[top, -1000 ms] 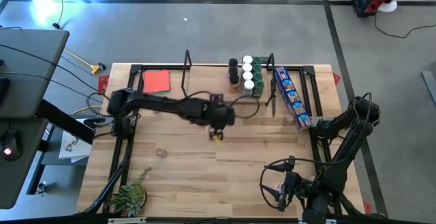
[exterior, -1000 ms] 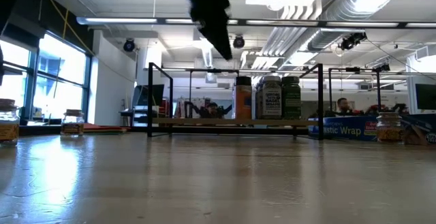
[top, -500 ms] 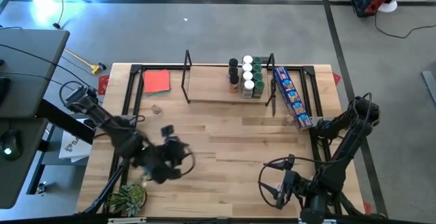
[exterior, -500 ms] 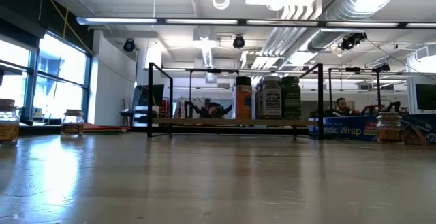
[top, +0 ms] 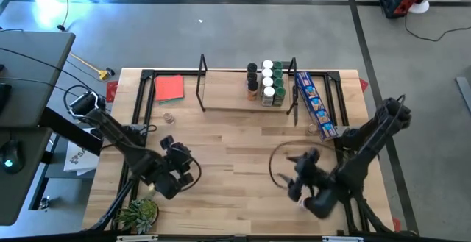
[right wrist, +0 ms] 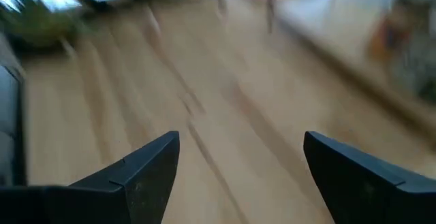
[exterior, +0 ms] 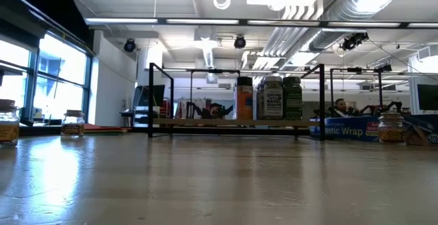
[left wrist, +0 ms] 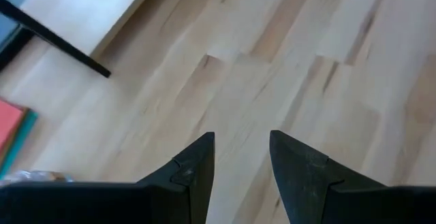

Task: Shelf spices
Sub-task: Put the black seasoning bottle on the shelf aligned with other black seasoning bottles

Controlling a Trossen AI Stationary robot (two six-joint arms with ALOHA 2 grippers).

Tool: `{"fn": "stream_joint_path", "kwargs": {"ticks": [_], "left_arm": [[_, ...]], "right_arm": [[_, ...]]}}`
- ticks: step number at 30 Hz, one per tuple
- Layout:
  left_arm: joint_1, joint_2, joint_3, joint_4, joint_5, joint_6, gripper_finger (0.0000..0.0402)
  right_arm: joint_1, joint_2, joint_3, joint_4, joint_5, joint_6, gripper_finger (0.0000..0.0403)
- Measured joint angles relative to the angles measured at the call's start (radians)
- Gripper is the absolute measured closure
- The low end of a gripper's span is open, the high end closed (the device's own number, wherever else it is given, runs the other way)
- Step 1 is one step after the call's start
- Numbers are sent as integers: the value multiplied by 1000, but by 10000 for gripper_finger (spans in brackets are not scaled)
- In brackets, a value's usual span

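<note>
Swung out over mid-desk, right pincer (top: 298, 187) spread and empty, left pincer (top: 171, 177) part open, empty, near plant (top: 138, 214); jars (top: 266, 82) stand on shelf (top: 228, 102), one (top: 168, 117) loose.

Right gripper (right wrist: 242, 157) hovering over the wooden tabletop (right wrist: 225, 101)

Its two dark fingers (right wrist: 139, 173) are standing wide apart, holding nothing; everything beyond is blurring out.

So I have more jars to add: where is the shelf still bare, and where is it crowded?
The shelf is bare from its left upright to the spices, which crowd the right end. The tabletop between shelf and both pincers is also free but for a small loose jar.
</note>
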Motion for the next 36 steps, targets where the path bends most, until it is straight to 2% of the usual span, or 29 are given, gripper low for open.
{"fn": "stream_joint_path", "kwargs": {"ticks": [3,6,7,9,13,17,25,32,36], "left_arm": [[12,3,-51,100,-5,5,266],[16,3,-96,195,-10,40,266],[18,3,-110,234,-10,51,266],[18,3,-138,298,-11,59,266],[18,6,-180,405,-12,83,266],[17,7,-211,465,-6,110,266],[18,6,-217,463,-8,127,266],[18,6,-217,468,-11,127,266],[18,6,-217,476,-10,126,266]], "right_arm": [[-73,-12,61,-196,-356,-8,94],[-97,-12,85,-214,-675,-218,94],[-91,-12,82,-188,-750,-284,94],[-69,-10,66,-133,-825,-366,94],[-22,-10,27,-73,-886,-367,94],[9,-10,4,-110,-877,-259,94],[52,-7,-76,21,-871,-221,94],[55,-3,-112,24,-870,-212,94],[55,18,-131,34,-921,-222,94]]}}
